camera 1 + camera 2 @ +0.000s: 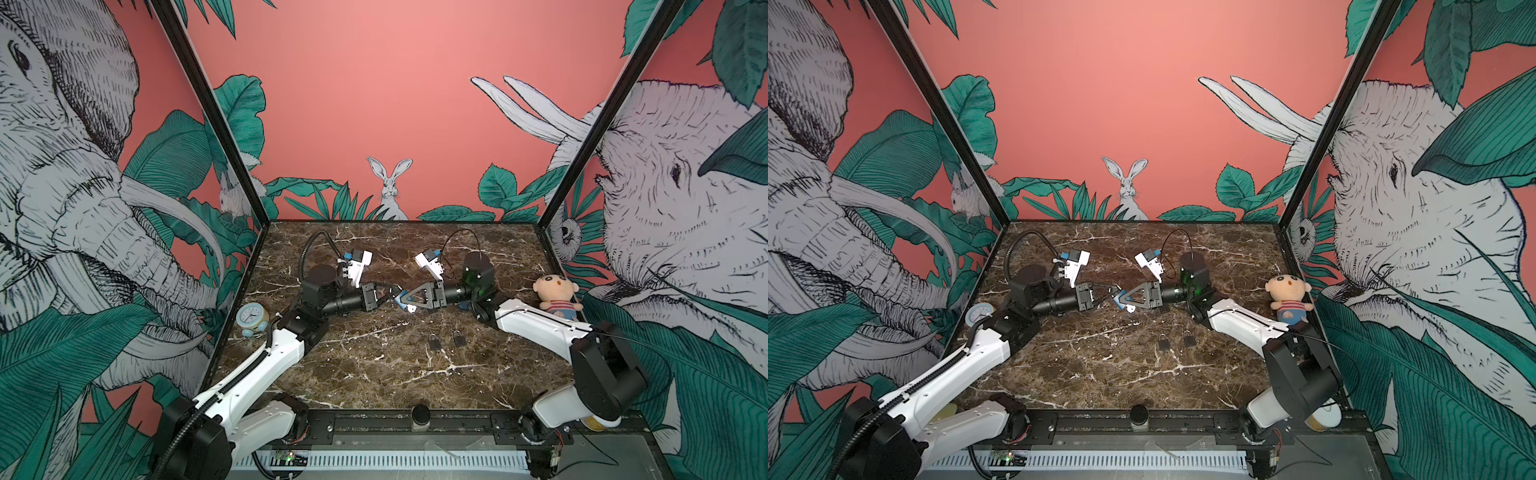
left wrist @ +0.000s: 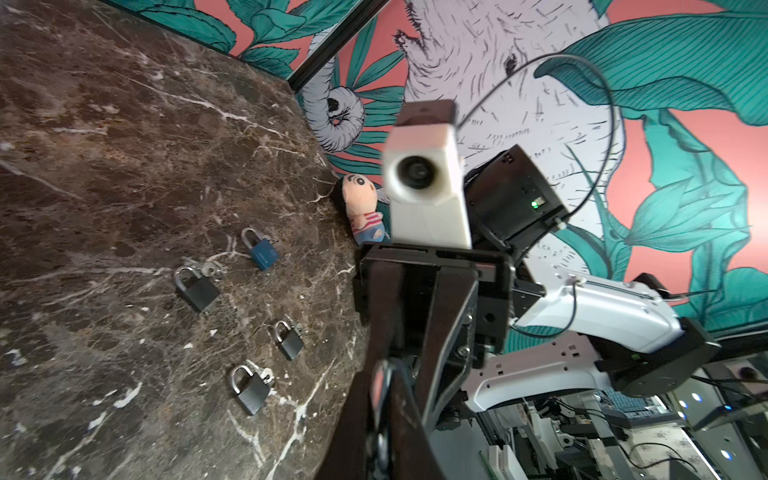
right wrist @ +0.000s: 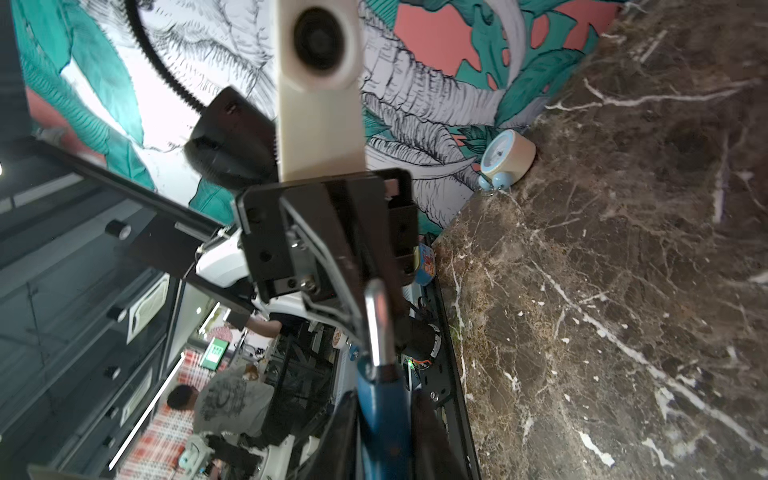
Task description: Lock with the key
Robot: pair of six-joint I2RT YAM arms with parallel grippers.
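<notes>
Above the middle of the brown veined marble table, clamps a blue padlock with silver shackle in the right gripper. Holds the pressed-together tips of the left gripper at the shackle of that lock.

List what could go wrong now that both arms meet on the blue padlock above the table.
1. The blue padlock hangs off the table between the left gripper and right gripper. How firmly the right jaws hold its body is unclear, so it might slip and drop.
2. The left jaws look shut at the shackle; a skewed push could twist the padlock in the right jaws rather than close it.
</notes>
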